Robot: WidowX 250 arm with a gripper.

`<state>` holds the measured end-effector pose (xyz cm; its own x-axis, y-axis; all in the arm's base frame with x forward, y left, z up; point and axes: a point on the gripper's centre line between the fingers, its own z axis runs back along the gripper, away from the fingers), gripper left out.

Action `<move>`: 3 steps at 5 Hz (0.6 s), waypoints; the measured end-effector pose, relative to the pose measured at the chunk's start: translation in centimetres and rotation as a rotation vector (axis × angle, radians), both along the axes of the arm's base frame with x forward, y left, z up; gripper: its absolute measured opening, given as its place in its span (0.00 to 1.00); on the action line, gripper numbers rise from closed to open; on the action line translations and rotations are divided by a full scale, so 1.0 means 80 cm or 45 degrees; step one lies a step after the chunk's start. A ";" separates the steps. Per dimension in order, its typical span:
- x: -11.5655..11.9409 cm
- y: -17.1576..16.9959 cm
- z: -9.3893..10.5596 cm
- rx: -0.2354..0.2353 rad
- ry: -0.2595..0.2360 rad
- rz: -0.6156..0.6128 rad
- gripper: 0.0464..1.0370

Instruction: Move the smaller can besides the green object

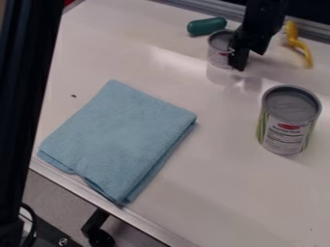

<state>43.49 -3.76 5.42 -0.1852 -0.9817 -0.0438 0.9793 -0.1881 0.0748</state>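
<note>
The black gripper [250, 59] hangs low at the upper right, its two fingers apart with nothing seen between them. Just left of it stands the smaller can [220, 50], upright, its right side partly hidden behind the nearer finger; whether they touch I cannot tell. Behind the can and slightly to its left lies the green object [207, 26], a dark green rounded cylinder on its side, close to the can's rim in this view.
A larger can [287, 120] stands upright at the right. A folded blue cloth [122, 140] covers much of the left-centre table. Right of the gripper lies a yellow curved object [297, 41], near the table's raised back edge. A dark post runs down the left side.
</note>
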 end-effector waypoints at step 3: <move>-0.062 0.022 0.058 -0.110 -0.205 0.614 0.96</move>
<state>38.51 -1.99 10.08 0.2917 -0.9552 0.0503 0.9281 0.2953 0.2269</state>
